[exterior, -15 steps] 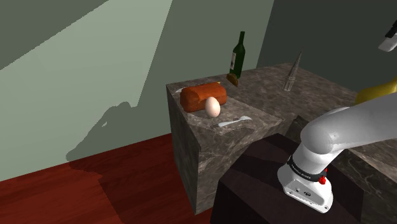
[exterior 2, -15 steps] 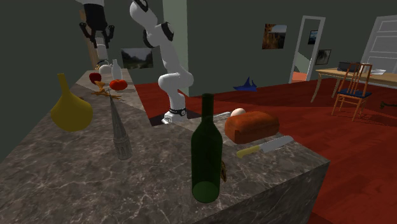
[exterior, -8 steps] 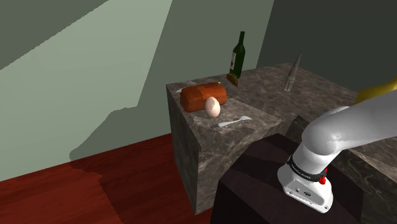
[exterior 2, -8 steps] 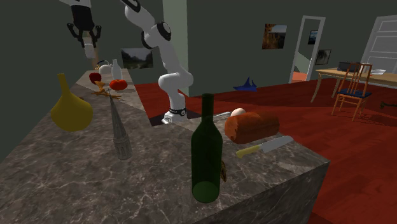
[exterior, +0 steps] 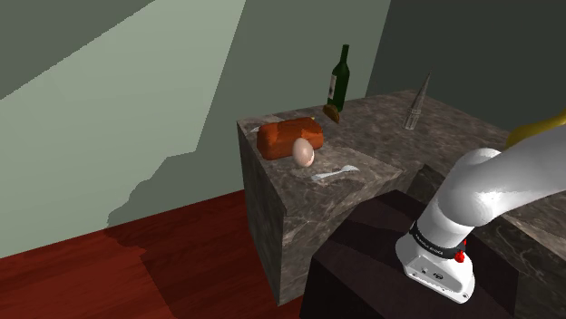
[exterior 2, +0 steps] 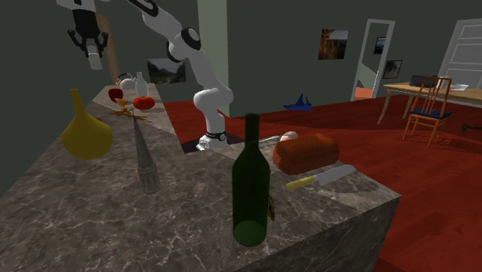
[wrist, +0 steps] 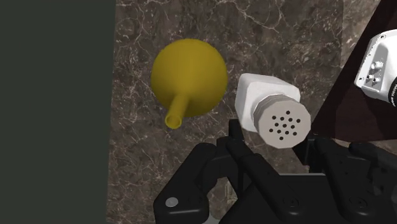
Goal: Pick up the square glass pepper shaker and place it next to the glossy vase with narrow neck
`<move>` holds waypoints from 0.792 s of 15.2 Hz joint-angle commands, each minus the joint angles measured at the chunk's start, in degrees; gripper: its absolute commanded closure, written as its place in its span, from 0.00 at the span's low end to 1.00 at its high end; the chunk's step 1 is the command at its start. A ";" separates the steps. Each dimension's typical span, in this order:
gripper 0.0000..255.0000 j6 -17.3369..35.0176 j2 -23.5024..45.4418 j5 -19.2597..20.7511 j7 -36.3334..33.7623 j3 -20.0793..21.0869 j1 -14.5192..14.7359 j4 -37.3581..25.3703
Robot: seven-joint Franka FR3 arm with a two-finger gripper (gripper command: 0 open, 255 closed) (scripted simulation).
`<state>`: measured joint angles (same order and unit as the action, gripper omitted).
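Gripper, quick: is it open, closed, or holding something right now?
Gripper: closed, holding the white pepper shaker up in the air.

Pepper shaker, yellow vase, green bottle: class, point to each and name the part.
pepper shaker [wrist: 266, 97], wrist view, on its white body.
yellow vase [wrist: 189, 76], wrist view, on its round body.
green bottle [exterior 2: 252, 184], second exterior view, on its body.

Pincer [exterior 2: 93, 51] and shaker [wrist: 270, 108] nearer the vase [wrist: 191, 73]
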<state>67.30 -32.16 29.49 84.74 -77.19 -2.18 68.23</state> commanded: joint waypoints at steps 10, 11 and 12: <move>1.00 3.72 -2.92 2.56 3.03 -3.37 -0.18 2.46; 1.00 4.60 -3.19 2.56 2.81 -2.76 -1.24 3.97; 1.00 5.46 -3.47 2.58 2.59 -2.19 -2.24 5.43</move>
<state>71.58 -35.26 32.04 87.59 -80.10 -3.12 71.75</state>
